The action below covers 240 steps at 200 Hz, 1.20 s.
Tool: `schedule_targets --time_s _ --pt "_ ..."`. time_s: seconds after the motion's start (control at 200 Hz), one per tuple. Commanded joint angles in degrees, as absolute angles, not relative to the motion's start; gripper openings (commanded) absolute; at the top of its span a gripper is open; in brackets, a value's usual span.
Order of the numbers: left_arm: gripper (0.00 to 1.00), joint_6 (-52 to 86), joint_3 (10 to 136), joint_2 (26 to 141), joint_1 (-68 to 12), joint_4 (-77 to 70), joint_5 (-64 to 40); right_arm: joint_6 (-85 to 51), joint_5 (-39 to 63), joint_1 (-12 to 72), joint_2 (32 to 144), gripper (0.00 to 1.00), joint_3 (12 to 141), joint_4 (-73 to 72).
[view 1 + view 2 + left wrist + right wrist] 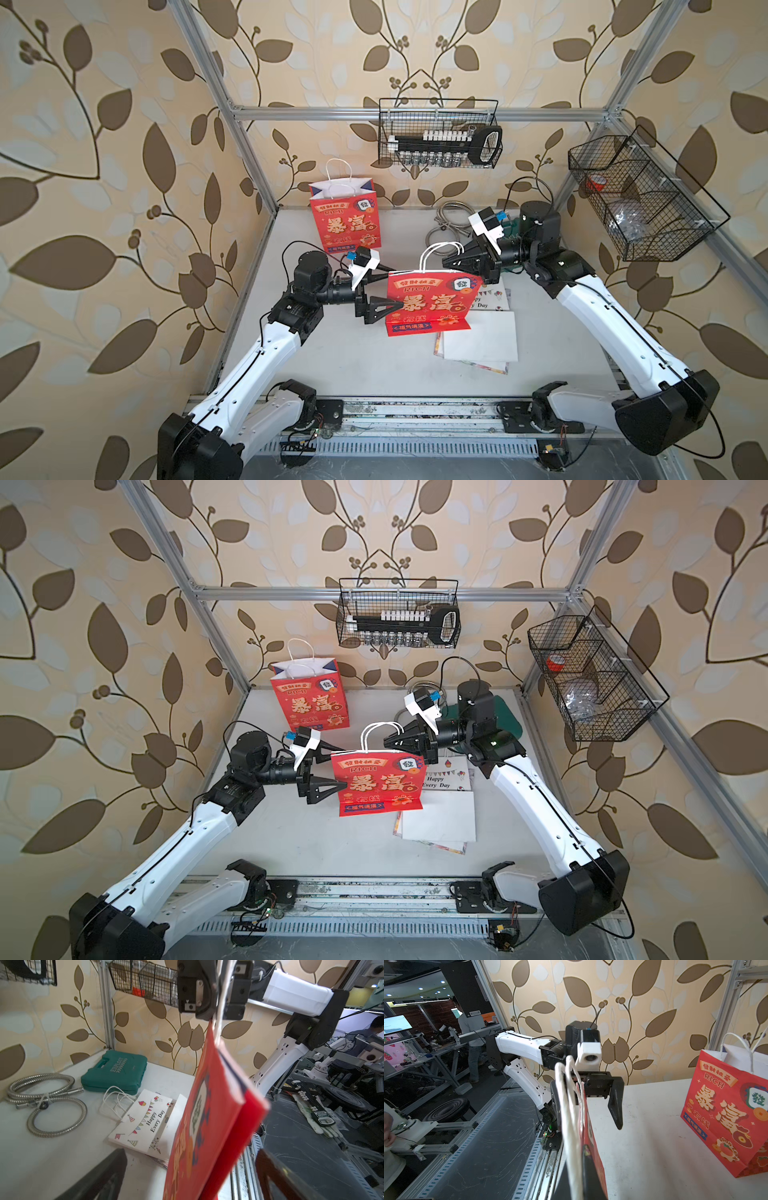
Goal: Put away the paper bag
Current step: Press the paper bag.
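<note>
A flat-folded red paper bag [432, 301] [380, 783] hangs above the table by its white cord handles [440, 253]. My right gripper [446, 262] [577, 1184] is shut on those handles [571, 1126] and holds the bag [591, 1157] up. My left gripper [395, 286] [187, 1178] is open at the bag's left edge. Its fingers [99, 1178] stand on either side of the bag [207, 1115], apart from the paper. In the right wrist view one finger of the left gripper [616, 1105] shows beside the bag.
A second red bag [345, 216] [726, 1109] stands open at the back left. A white "Happy Every Day" bag [482, 332] [145, 1120] lies flat under the hanging bag. A metal hose [47, 1103], a green case [116, 1072] and wire baskets [440, 133] [640, 199] are at the back and right.
</note>
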<state>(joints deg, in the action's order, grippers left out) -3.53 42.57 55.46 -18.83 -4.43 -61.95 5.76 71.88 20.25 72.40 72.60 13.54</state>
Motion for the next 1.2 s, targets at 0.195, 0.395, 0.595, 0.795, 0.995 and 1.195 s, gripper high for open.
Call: schedule_targets --time_s 0.195,0.395,0.595,0.795,0.995,1.195 --pt "0.40 -3.64 41.73 58.19 -19.51 -6.64 -65.92 4.83 72.57 20.68 71.72 0.00 73.85 12.13" --pt "0.00 -6.35 43.40 57.61 -19.51 -3.17 -66.00 5.05 71.25 20.66 71.46 0.00 73.91 12.66" --pt "0.00 -9.01 46.23 56.65 -19.43 2.11 -63.45 12.48 64.30 17.47 67.89 0.85 76.65 22.16" --pt "0.00 -8.88 49.94 54.06 -19.34 6.48 -58.87 18.69 47.23 11.25 55.74 0.95 71.86 31.39" --pt "0.00 -5.35 51.75 50.60 -19.34 5.29 -55.03 17.41 35.46 10.70 44.49 0.99 56.30 32.80" --pt "0.00 -0.15 53.76 48.35 -19.34 3.51 -50.07 22.36 37.27 10.79 45.44 0.99 51.04 37.94"
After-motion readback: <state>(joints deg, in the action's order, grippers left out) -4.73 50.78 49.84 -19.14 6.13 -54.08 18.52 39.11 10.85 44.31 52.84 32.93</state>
